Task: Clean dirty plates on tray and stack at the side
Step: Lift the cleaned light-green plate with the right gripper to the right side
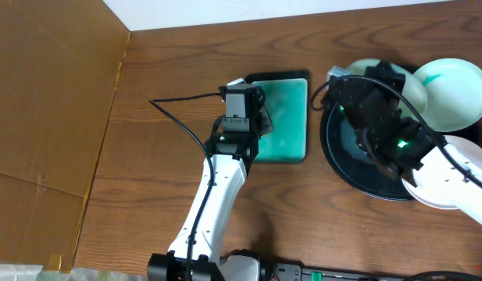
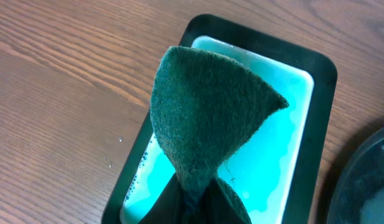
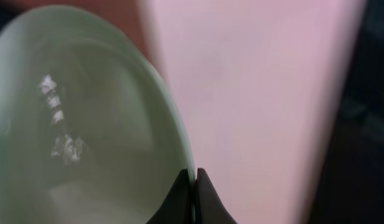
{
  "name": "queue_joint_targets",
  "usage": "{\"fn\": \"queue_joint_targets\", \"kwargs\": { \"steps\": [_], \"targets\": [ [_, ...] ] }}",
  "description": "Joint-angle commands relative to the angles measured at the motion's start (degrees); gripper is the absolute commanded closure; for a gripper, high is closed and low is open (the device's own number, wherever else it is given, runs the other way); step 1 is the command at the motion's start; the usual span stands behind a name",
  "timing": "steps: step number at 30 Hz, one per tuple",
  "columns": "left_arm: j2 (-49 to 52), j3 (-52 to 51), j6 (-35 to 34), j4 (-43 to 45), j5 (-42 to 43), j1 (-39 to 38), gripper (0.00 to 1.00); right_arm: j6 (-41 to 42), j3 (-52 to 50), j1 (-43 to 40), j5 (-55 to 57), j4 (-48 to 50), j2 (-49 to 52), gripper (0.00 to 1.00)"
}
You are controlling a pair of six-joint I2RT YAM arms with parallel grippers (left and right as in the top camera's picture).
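Where overhead counts three plates (image 1: 457, 94), one tray (image 1: 342, 162), one sponge tray (image 1: 291, 129) | wrist views alone show: left fingers (image 2: 232, 208) clamped on one sponge (image 2: 207, 112) | right fingers (image 3: 179, 205) clamped on mint plate (image 3: 86, 124) rim.

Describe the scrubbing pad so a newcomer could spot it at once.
On the brown wooden table, find the small rectangular teal-lined black tray left of the large round black tray. Above it, the jaws of the left arm pinch the dark green scouring pad: the only rough, folded thing beside smooth trays.
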Motion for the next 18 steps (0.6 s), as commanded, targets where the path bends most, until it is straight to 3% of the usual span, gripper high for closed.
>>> {"fn": "queue_joint_targets", "kwargs": {
  "steps": [1, 4, 7, 10, 13, 18],
  "targets": [
    [0.33, 0.09, -0.33, -0.28, -0.11, 0.31, 0.93, 13.03, -0.35, -3.08, -15.69, -4.48, 0.13, 0.99],
    [0.33, 0.09, -0.31, -0.31, -0.11, 0.31, 0.93, 16.92, -0.35, -3.93, -7.21, -1.77, 0.35, 0.99],
    [0.33, 0.09, -0.33, -0.31, -0.11, 0.31, 0.93, 17.16, -0.35, -3.96, 5.22, 7.15, 0.11, 0.99],
    [0.33, 0.09, -0.31, -0.31, -0.11, 0.31, 0.93, 14.60, -0.35, -5.25, 6.03, 12.55, 0.04, 0.99],
    [0.33, 0.07, -0.33, -0.33, -0.11, 0.31, 0.93, 18.64, -0.35, -9.14, -0.22, 11.52, 0.04, 0.99],
    [0.33, 0.07, -0.31, -0.31, -0.11, 0.31, 0.93, 41.68, -0.35, -21.22, -25.46, 2.32, 0.04, 0.99]
  ]
}}
